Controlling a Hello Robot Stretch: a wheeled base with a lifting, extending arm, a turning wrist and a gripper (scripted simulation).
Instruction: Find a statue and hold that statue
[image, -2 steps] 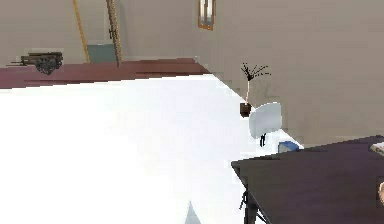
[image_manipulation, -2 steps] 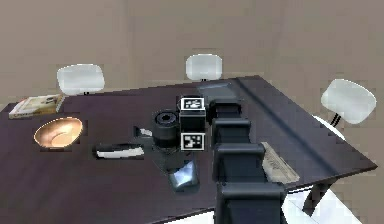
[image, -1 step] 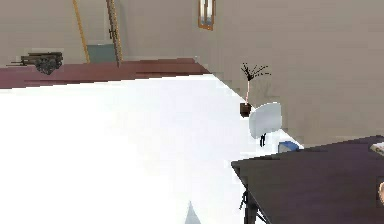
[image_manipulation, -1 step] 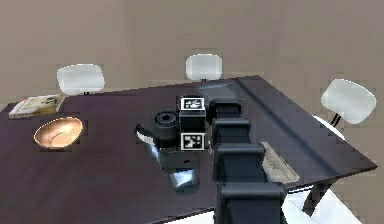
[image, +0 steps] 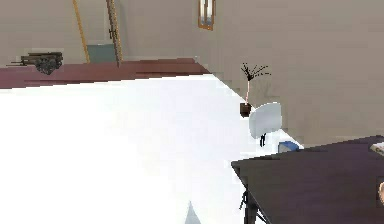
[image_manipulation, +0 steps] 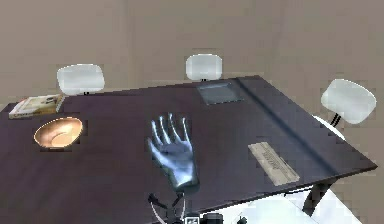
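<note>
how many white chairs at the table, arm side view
3: left chair and middle chair along the table's far edge, right chair at its right end; more may be hidden.

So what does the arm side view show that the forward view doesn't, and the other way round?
Arm side view: a blue-grey hand statue standing on the table, a copper bowl to its left, and the gripper at the bottom edge. Forward view: a potted plant on the floor by the wall and a window. Both: the dark table and white chairs. I cannot tell whether any chair is the same one in both views.
</note>
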